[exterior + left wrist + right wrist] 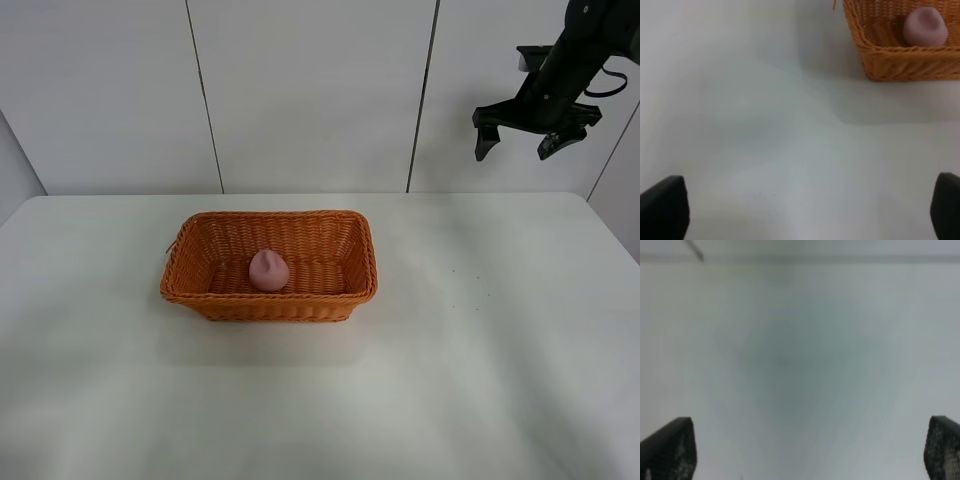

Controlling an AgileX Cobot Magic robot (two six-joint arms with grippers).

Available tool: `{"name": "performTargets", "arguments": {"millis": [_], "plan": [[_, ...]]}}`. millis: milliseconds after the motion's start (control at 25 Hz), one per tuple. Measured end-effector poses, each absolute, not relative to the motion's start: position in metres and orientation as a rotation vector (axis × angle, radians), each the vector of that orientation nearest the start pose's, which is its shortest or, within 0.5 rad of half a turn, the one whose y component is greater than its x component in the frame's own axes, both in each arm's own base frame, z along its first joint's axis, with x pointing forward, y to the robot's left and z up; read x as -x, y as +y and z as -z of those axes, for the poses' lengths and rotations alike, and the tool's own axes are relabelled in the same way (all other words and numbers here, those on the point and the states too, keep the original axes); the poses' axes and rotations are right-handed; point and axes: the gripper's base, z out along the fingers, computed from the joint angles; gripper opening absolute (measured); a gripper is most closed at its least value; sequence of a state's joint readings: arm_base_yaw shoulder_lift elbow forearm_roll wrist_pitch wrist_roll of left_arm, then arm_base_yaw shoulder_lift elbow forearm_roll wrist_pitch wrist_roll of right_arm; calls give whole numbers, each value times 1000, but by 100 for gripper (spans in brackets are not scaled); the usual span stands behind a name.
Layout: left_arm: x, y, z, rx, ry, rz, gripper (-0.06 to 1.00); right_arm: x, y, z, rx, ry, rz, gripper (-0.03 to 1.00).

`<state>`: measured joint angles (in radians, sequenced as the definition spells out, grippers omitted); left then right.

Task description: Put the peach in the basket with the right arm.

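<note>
The pink peach (269, 270) lies inside the orange-brown wicker basket (200, 290) on the white table, near the basket's middle front. The left wrist view shows the peach (925, 27) in the basket. My right gripper (518, 138) hangs high at the upper right, far from the basket, open and empty; its fingertips (670, 447) frame bare table. The left gripper (805, 210) is open too, with its fingertips (665, 207) wide apart over bare table; the exterior view does not show it.
A white table (480, 340) spreads around the basket, with white wall panels (310, 90) behind it. The table's right edge runs near the right arm.
</note>
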<state>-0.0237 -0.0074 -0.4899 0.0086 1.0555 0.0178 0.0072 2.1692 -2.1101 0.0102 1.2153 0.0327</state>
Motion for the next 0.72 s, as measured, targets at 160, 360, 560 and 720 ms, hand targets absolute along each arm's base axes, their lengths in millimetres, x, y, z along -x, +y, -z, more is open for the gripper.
{"name": "performTargets", "arguments": {"millis": [160,360,560,720], "plan": [[5,1,-275,-42,2041,-7,99,-424,4,-287,-29,2847,-24,70],[5,1,-275,-42,2041,-7,99,-343,4,-295,16,2930,-17,70],[5,1,-275,-42,2041,-7,99,-256,3,-297,22,2962,-17,70],[5,1,-275,-42,2041,-7,99,-194,2,-292,30,2913,-16,70]]}}
